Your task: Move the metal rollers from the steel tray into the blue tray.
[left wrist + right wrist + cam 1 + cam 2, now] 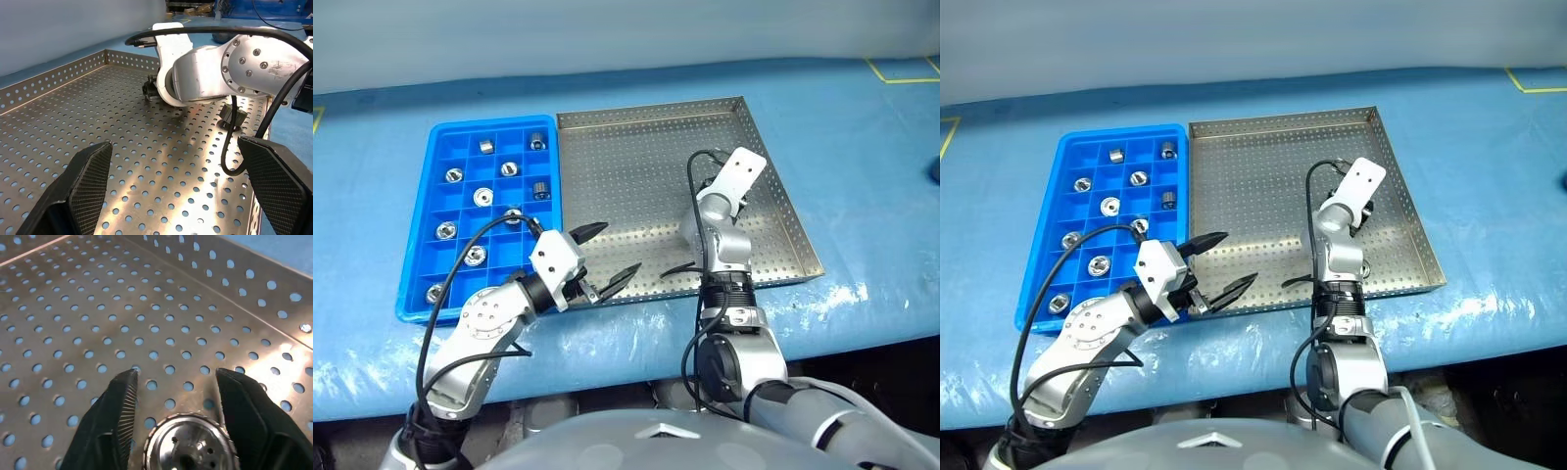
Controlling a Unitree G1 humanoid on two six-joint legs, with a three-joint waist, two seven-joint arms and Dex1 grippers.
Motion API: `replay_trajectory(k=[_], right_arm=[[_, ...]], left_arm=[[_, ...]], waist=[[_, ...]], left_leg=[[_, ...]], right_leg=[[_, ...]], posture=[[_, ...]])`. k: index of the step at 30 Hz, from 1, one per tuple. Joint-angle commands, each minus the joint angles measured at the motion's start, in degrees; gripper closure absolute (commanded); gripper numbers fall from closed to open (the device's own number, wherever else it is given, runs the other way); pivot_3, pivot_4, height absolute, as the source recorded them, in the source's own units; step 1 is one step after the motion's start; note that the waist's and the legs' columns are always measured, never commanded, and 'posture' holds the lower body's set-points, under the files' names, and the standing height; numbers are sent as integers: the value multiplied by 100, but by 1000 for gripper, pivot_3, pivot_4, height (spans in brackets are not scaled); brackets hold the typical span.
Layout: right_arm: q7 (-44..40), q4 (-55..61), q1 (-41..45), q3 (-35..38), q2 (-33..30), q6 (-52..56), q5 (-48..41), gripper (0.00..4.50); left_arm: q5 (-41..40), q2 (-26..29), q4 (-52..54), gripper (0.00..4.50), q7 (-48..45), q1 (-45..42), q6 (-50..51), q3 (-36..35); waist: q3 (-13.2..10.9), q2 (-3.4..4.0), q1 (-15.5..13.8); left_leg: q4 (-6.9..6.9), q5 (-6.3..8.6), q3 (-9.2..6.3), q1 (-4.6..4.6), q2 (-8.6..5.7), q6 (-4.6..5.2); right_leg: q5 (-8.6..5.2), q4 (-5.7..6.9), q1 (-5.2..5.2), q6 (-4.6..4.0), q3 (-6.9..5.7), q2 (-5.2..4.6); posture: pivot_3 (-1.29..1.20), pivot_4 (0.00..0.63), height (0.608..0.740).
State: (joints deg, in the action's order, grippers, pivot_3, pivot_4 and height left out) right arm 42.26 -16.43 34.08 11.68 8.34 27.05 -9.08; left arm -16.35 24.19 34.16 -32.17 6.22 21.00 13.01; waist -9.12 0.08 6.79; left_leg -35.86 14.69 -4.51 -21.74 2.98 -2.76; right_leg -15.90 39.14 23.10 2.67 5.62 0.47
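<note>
While one metal roller (188, 443) sits between my right gripper (176, 396) fingers on the steel tray (636, 157) at right of centre, I cannot tell whether they grip it. Other rollers (483, 196) fill the blue tray (421, 245) at left. My left gripper (607, 257), lower centre, gapes wide and empty.

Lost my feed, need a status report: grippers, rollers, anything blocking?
Left gripper open, empty, over steel tray's near edge. Right gripper fingers either side of a roller in the tray; grip unconfirmed. Ten rollers in blue tray. Nothing blocking.
</note>
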Motion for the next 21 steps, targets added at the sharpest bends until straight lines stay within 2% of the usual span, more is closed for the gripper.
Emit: replay_trajectory(k=[1,5,6,10,16,19,21], right_arm=[[57,870,-198,-531,891,468,21,2919],[-115,1473,-182,-1065,906,1025,-91,4258],[-293,1584,-132,-1270,849,1140,-124,4464],[-1063,1922,116,-1917,661,1494,-288,4464],[-2092,2143,301,-2307,432,1704,-583,4464],[-2794,2114,119,-2195,236,1278,-779,4464],[-2467,1857,15,-1813,315,1230,-686,4298]], left_arm=[[-11,-68,98,0,62,66,-109,-40],[-12,-124,113,0,155,148,-168,-126],[-12,-149,120,0,203,181,-193,-175],[-11,-268,179,0,458,363,-278,-469],[-29,-284,355,0,660,766,-346,-847],[-34,-313,400,0,719,860,-354,-922],[-35,-324,411,0,738,887,-349,-912]], waist=[[0,0,1],[0,0,-13],[0,0,-13],[0,0,-37],[0,-1,-264],[0,-1,-337],[0,-2,-393]], left_leg=[[2,0,0,-1,0,0],[1,0,-1,-2,1,0],[1,0,-1,-2,1,0],[1,0,-2,-2,2,1],[4,1,-4,-6,3,1],[4,1,-3,-7,2,1],[4,1,-5,-8,2,1]], right_leg=[[0,0,1,0,0,0],[0,1,4,0,0,1],[0,1,4,0,-1,0],[0,1,5,0,-1,2],[-1,-5,7,0,-5,1],[-1,-8,7,0,-6,0],[-1,-9,6,0,-9,0]], posture=[[-12,150,740],[-7,150,740],[6,150,740],[42,150,740],[89,150,740],[93,150,740],[86,150,740]])
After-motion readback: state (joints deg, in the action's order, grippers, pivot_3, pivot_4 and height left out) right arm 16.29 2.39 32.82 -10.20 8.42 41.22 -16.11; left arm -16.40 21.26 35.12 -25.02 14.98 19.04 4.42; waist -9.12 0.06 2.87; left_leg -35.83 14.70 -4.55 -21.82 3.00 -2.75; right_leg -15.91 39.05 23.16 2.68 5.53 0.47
